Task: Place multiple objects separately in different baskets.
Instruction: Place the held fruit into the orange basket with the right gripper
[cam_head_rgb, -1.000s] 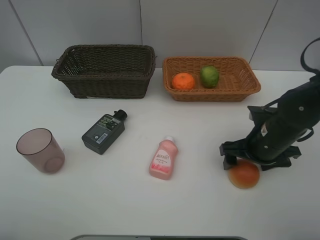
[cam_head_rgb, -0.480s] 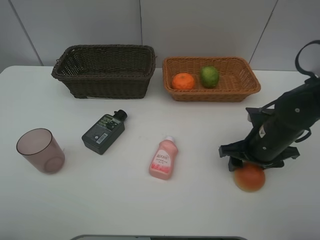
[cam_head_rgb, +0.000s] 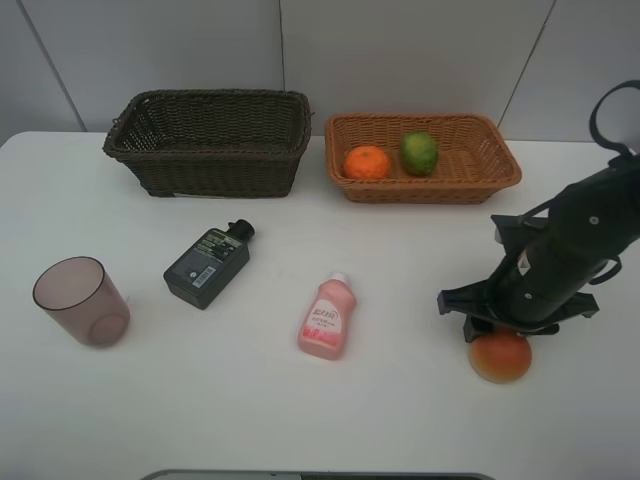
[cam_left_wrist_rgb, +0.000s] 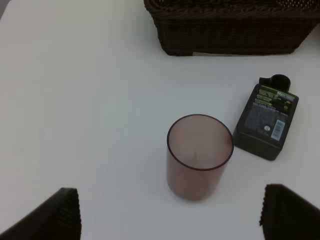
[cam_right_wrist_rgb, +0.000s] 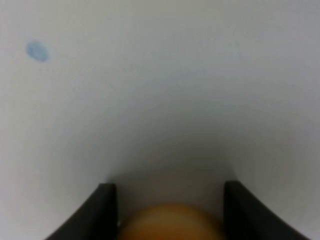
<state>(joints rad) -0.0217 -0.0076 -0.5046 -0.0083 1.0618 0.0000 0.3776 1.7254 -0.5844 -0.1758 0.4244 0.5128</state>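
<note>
The red-orange round fruit (cam_head_rgb: 501, 358) rests on the white table at the front right. My right gripper (cam_head_rgb: 499, 336) reaches down over it, and in the right wrist view its dark fingers (cam_right_wrist_rgb: 106, 210) press on both sides of the fruit (cam_right_wrist_rgb: 170, 225). An orange (cam_head_rgb: 366, 162) and a green lime-like fruit (cam_head_rgb: 420, 152) lie in the light tan basket (cam_head_rgb: 505, 170). The dark brown basket (cam_head_rgb: 210, 165) holds nothing that I can see. My left gripper (cam_left_wrist_rgb: 175, 220) hangs open high off the table, facing the mauve cup (cam_left_wrist_rgb: 199, 155) and the dark green bottle (cam_left_wrist_rgb: 265, 120).
A pink squeeze bottle (cam_head_rgb: 326, 316) lies flat in the middle of the table. The mauve cup (cam_head_rgb: 82, 301) stands upright at the front left, and the dark green bottle (cam_head_rgb: 207, 264) lies to its right. Both baskets stand along the back edge.
The right gripper has closed on the red-orange fruit, and the fruit has shifted a little to the right under it. The left arm has not moved.
</note>
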